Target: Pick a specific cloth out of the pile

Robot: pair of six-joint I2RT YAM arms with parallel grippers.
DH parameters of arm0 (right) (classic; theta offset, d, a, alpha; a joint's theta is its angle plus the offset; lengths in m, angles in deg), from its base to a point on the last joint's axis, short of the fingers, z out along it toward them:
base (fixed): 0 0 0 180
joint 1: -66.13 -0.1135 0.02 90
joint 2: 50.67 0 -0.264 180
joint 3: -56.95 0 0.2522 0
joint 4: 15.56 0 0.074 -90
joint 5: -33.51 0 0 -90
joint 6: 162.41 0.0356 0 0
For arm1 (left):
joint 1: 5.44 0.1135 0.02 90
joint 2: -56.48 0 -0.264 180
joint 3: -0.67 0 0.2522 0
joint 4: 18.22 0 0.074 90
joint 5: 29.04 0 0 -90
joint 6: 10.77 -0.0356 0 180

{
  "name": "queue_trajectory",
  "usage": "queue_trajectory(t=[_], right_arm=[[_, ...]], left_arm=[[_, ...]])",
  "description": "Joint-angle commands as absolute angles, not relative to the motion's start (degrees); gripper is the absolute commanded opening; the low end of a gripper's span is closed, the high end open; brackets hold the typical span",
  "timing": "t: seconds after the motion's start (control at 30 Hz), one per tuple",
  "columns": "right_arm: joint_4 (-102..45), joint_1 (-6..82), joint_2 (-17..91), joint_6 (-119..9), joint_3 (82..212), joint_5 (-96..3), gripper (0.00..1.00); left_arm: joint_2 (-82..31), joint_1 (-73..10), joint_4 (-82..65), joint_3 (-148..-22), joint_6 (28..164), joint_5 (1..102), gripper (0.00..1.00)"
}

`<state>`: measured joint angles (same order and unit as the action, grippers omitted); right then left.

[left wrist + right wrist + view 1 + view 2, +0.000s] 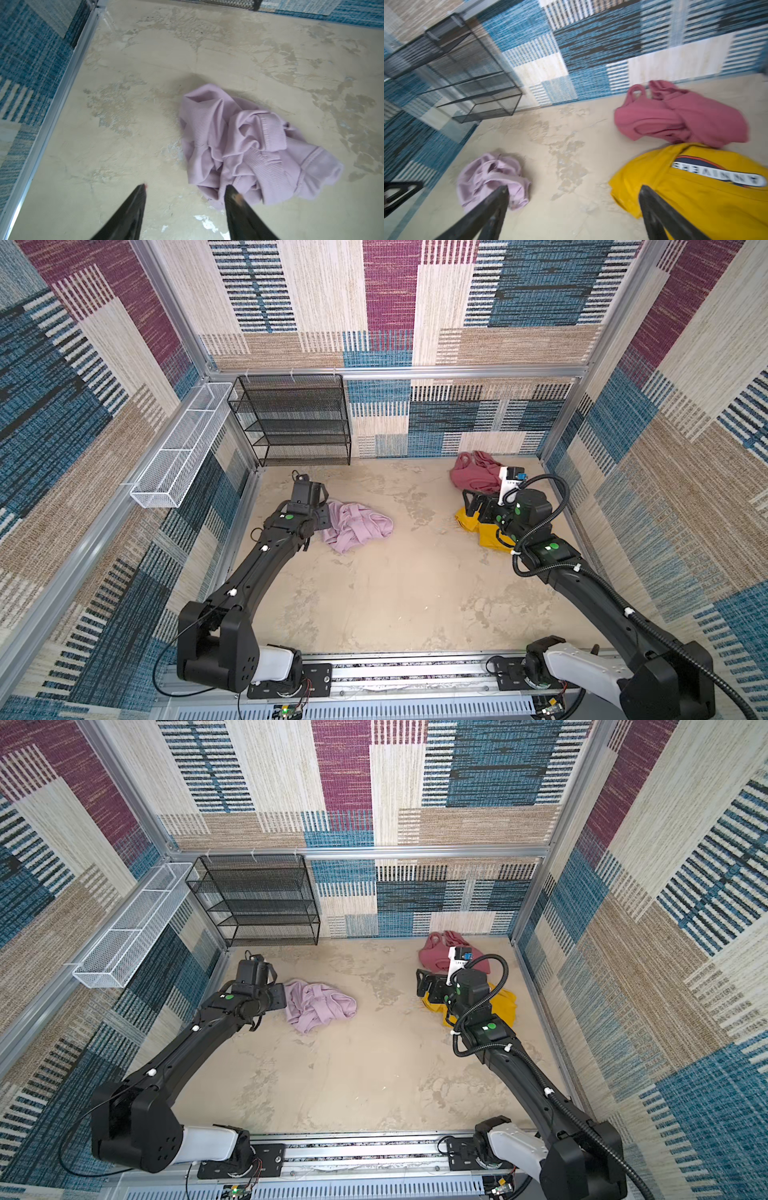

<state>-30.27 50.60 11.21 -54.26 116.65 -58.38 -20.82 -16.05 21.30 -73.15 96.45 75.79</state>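
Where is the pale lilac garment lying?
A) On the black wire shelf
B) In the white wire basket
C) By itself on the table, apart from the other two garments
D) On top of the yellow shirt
C: the lilac garment lies crumpled alone on the table, well apart from the rose garment and yellow shirt, which lie side by side.

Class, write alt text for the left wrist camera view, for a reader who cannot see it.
A crumpled pale lilac ribbed fabric cloth lies alone on a mottled beige tabletop. The left gripper, black jaws open and empty, hangs at its edge.
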Motion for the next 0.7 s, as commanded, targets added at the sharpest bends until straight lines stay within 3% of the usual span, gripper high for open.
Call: queue_trajectory(t=[0.0,0.17,0.37,0.67], right_arm=[[-26.4,52.7,9.4,-57.9,113.2,-65.8,1.0],[-16.3,56.0,8.1,-61.8,104.6,-69.7,1.0],[3.6,59.1,7.7,-67.0,91.4,-72.0,1.0],[24.0,60.5,17.9,-70.1,83.3,-74.8,1.0]], left_arm=[[-17.5,-14.3,15.7,-68.3,97.3,77.0,0.64],[-13.6,-12.4,5.7,-59.5,93.6,79.9,0.65],[-14.2,-10.7,-3.7,-53.3,89.3,76.4,0.65],[-16.9,-7.5,-19.8,-45.1,85.2,73.7,0.65]])
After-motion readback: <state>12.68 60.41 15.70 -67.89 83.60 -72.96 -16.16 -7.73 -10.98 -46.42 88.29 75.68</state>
